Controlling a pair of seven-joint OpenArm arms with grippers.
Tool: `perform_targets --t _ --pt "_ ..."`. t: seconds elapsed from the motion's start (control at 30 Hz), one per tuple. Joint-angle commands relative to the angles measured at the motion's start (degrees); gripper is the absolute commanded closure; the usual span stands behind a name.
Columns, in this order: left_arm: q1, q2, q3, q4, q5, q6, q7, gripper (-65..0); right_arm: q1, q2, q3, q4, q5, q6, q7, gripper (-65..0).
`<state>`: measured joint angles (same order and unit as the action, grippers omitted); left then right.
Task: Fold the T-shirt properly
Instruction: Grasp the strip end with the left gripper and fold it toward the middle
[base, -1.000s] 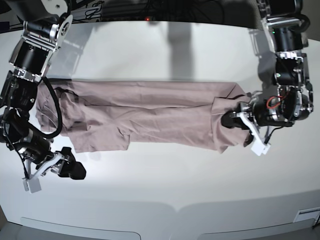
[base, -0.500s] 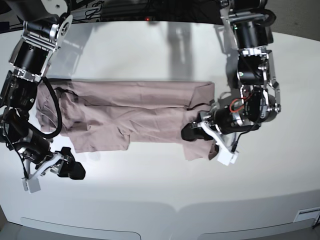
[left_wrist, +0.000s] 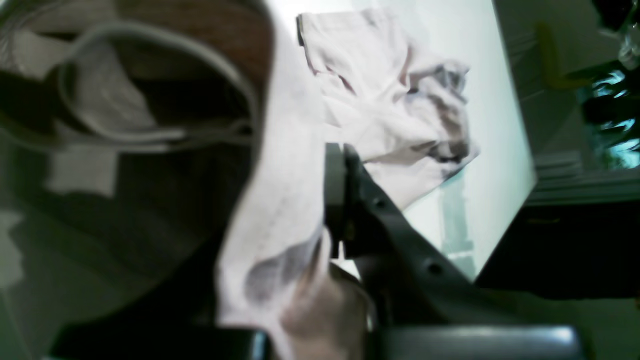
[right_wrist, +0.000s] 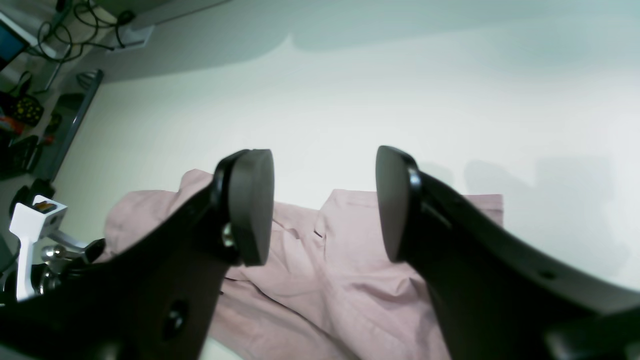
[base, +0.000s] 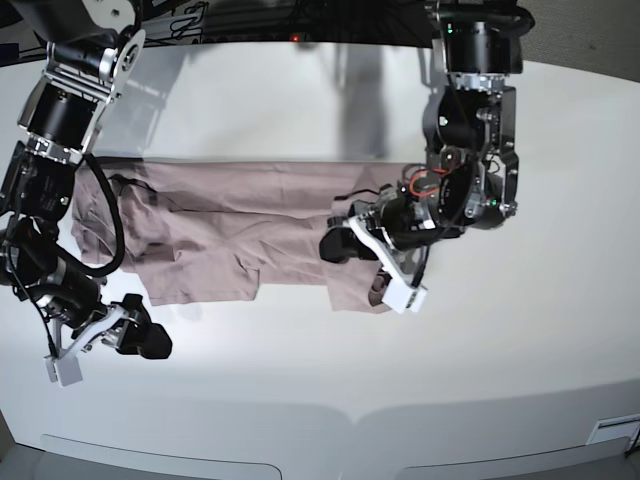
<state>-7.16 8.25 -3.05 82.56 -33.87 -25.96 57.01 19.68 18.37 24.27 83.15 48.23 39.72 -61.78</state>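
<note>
The dusty-pink T-shirt (base: 230, 215) lies stretched across the white table. My left gripper (base: 345, 250) is shut on its right end and holds that end lifted above the shirt's middle, with cloth hanging below it. In the left wrist view the cloth (left_wrist: 280, 210) is pinched against a black finger (left_wrist: 350, 210), and the rest of the T-shirt (left_wrist: 390, 100) lies beyond. My right gripper (base: 143, 340) hovers off the shirt's lower left corner, open. Between its spread fingers (right_wrist: 250, 205) nothing is held, and the T-shirt (right_wrist: 325, 280) shows past them.
The white table (base: 300, 400) has a curved front edge. The right arm's links and cable (base: 105, 230) cross the shirt's left end. Dark equipment stands behind the table's far edge.
My left gripper has carried the shirt's right end leftward, from the far right to over the shirt's middle, doubling the cloth over. The right arm has not moved.
</note>
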Motion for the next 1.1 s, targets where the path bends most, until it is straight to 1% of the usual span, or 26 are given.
perform_targets --t 0.0,0.07,0.17,0.23,0.27,0.33,0.37,0.4,0.57,0.7,0.8,0.9,1.0,1.07 --pt "-1.3 0.3 1.0 1.0 -1.2 -0.6 -1.8 0.0 1.6 0.8 0.1 1.0 1.3 0.3 1.3 -33.0" --pt "-1.4 0.3 2.5 1.0 -1.1 -0.6 -3.0 0.0 1.6 0.8 0.1 1.0 1.3 0.3 1.3 -33.0" --pt "-1.4 0.3 5.0 1.0 -1.1 -0.6 -2.7 -0.1 1.6 0.8 0.1 1.0 1.3 0.3 1.3 -33.0" --pt "-1.5 0.3 7.1 1.0 -1.1 -0.6 -2.8 -15.7 1.6 0.8 0.1 1.0 1.3 0.3 1.3 -33.0" --pt "-1.6 0.3 8.2 1.0 -1.1 -0.6 -2.9 -22.5 1.6 0.8 0.1 1.0 1.3 0.3 1.3 -33.0" --pt "-1.7 0.3 10.1 1.0 -1.6 -0.6 -2.9 -31.6 1.6 0.8 0.1 1.0 1.3 0.3 1.3 -33.0" --pt "-1.7 0.3 11.0 1.0 -2.0 -0.6 -2.9 -34.5 1.6 0.8 0.1 1.0 1.3 0.3 1.3 -33.0" --pt "-1.7 0.3 11.6 1.0 -2.4 -0.5 -3.1 -35.8 1.6 0.8 0.1 1.0 1.3 0.3 1.3 -33.0" --pt "-1.9 0.3 12.5 1.0 -1.9 -0.6 -5.6 -35.9 1.6 0.8 0.1 1.0 1.3 0.3 1.3 -33.0" --pt "-3.4 0.3 12.5 1.0 2.4 -0.6 -5.9 -35.9 1.6 0.8 0.1 1.0 1.3 0.3 1.3 -33.0" --pt "-5.2 0.3 12.5 1.0 9.6 -0.6 -7.4 -35.9 1.6 0.8 0.1 1.0 1.3 0.3 1.3 -33.0" --pt "-6.7 0.3 12.5 1.0 21.0 -0.5 -10.8 -35.9 1.6 0.9 0.1 1.0 0.3 0.3 1.4 -33.0" --pt "-9.3 0.1 12.5 1.1 31.6 0.1 -10.3 -35.9 1.9 0.9 0.1 1.0 -7.0 0.3 1.7 -33.0" --pt "-11.7 -0.8 12.5 1.4 33.6 3.7 -9.4 -35.9 2.1 1.5 0.1 1.0 -12.2 0.3 2.7 -33.0"
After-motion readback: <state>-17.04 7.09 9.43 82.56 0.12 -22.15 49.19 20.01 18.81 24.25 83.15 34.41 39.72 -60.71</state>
